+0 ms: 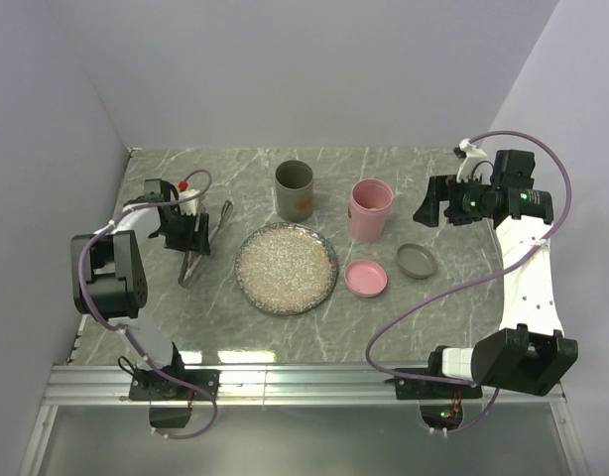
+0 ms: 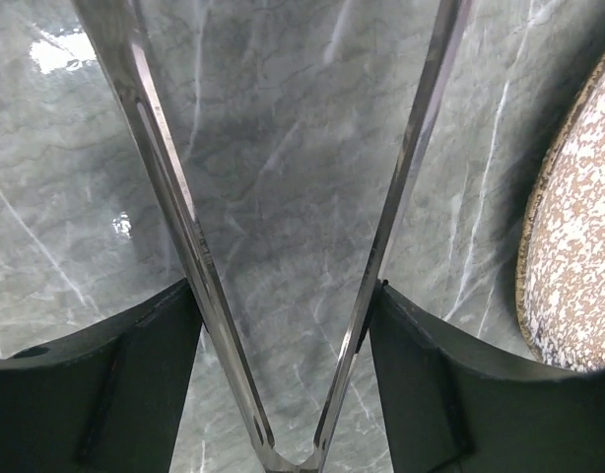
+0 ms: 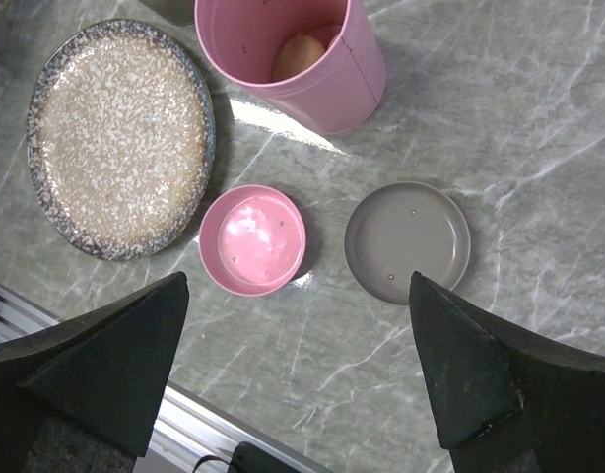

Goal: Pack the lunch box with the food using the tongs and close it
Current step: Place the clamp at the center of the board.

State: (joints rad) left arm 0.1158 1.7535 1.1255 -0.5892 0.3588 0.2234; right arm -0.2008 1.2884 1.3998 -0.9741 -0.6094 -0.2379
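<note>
Currently, tongs (image 2: 174,217) are clamped at both arms by the left gripper (image 2: 283,291), low over the table (image 2: 283,128), beside the speckled plate (image 2: 578,246). Right gripper (image 3: 298,281) is held wide open above pink lid (image 3: 253,241) and grey lid (image 3: 408,241). Beige food ball (image 3: 301,54) is seen inside the pink cup (image 3: 352,79).

speckled beige plate (image 1: 286,268) with grey rim, pink container (image 1: 370,209), grey container (image 1: 295,190), silver tongs (image 2: 169,187), veined grey-green marble table (image 1: 329,169).
</note>
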